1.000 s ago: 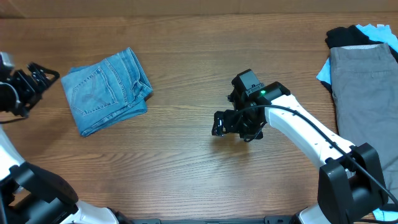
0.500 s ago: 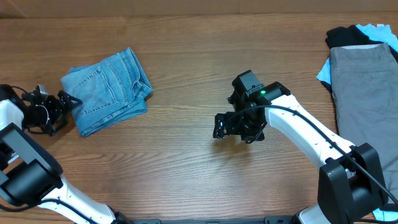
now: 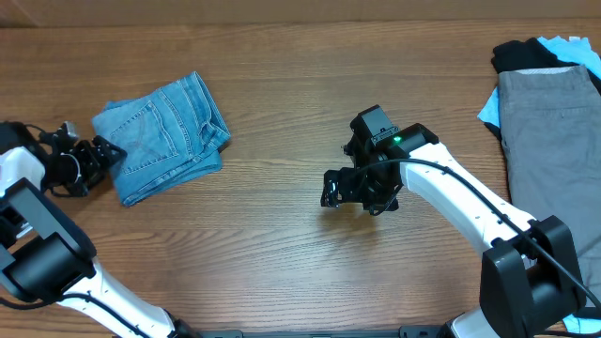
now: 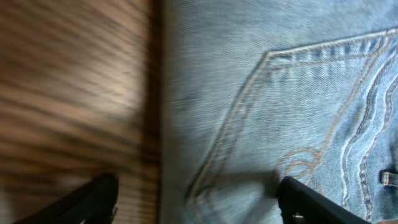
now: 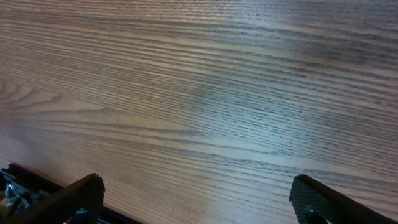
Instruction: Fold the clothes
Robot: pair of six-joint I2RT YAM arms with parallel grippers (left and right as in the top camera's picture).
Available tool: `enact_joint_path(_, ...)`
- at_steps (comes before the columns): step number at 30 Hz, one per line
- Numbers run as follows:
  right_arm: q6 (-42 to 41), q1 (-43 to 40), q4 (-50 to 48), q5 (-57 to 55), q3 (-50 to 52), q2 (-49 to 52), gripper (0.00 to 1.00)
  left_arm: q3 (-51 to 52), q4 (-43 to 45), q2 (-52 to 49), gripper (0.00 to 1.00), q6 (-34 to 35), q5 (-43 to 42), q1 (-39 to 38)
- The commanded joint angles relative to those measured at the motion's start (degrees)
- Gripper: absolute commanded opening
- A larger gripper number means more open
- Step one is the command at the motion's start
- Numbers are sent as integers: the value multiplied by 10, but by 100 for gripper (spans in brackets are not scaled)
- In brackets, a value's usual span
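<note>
Over at the upper left of the overhead view, the jeans (image 3: 161,136) lie on the worktop (image 3: 282,66) as a compact light-blue bundle, one back pocket (image 3: 134,143) facing up, so to my eye most of the folding is done. Just to their left, the left gripper (image 3: 103,154) sits low at the bundle's left edge. Its wrist view suggests why: the jaws stand apart and hold nothing, one finger (image 4: 93,198) over bare wood and the second finger (image 4: 314,202) over denim, straddling the edge as if lined up to pinch it for one more fold or a tidying tug. Whether they touch the cloth I cannot tell, that view being blurred. Mid-frame, the right gripper (image 3: 357,192) hangs over bare worktop well apart from the jeans, its jaws wide open with only wood grain between them, which reads to me as parked out of the way while the other arm works. Along the right edge of the frame lies a heap: grey trousers (image 3: 549,150) on top, a black garment (image 3: 521,54) and a light-blue garment (image 3: 568,42) peeking from beneath, presumably set aside there for later. Counting up: one pair of jeans, one pocket showing, two arms with two jaws each, and three garments I can tell apart in the heap.
</note>
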State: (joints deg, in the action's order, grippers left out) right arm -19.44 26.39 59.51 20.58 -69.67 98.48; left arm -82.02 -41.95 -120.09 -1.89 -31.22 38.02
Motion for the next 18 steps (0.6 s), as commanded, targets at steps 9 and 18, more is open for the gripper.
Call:
enact_joint_path(9,4,3,1,1,2,-2,100,3,32,-14,19,50,21,-28)
enact_joint_path(18,4,3,9,1,2,-2,100,3,90,-14,4,266,26,-23)
